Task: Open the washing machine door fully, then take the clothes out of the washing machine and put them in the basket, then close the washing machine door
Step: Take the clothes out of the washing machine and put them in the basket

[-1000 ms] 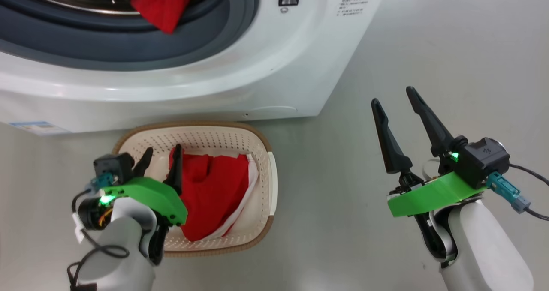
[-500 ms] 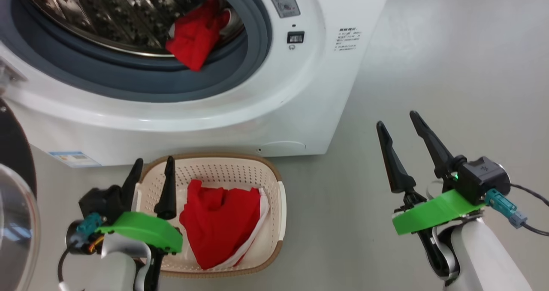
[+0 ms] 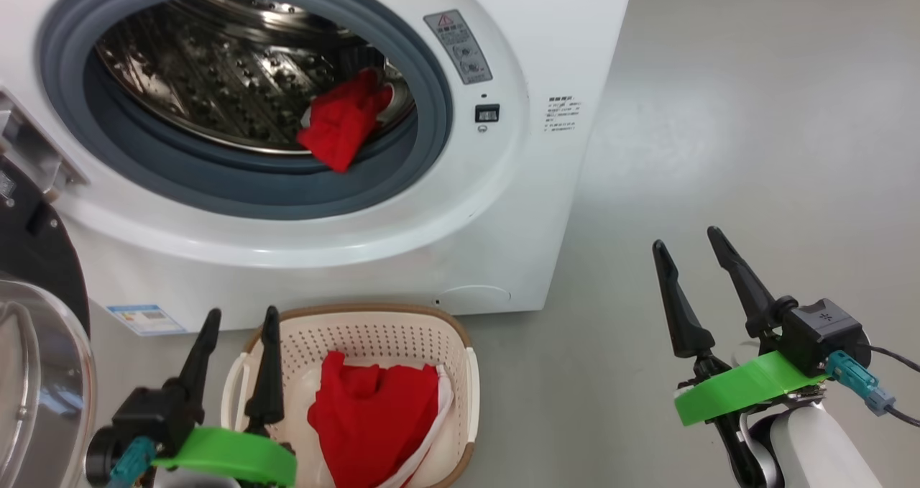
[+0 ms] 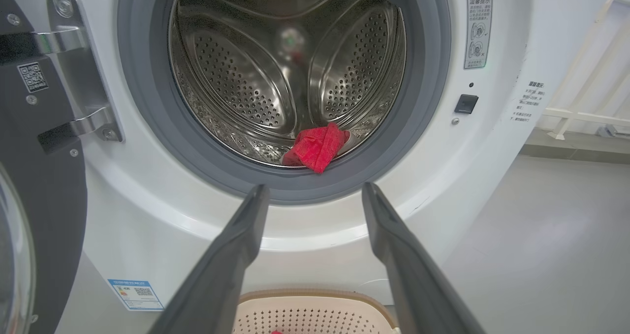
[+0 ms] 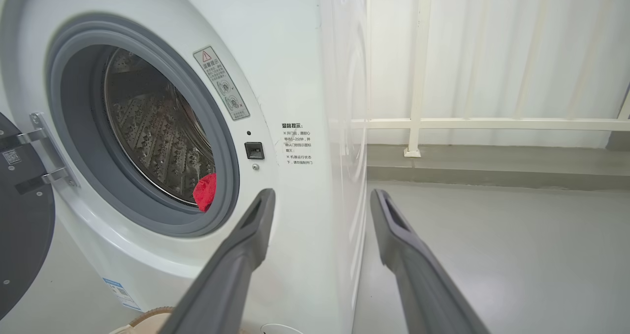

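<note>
The white washing machine stands with its door swung open at the far left. One red garment lies at the drum's front lip, seen too in the left wrist view and the right wrist view. More red clothes with white trim lie in the cream basket on the floor before the machine. My left gripper hangs open and empty above the basket's left rim. My right gripper stands open and empty over bare floor to the right.
Grey floor spreads to the right of the machine. A white railing and pale curtain stand behind it. The door's metal hinge sits on the machine's left side.
The head camera has tilted up, bringing the drum and open door into view. My left gripper has drawn back out of the basket, empty; the red clothes stay in the basket.
</note>
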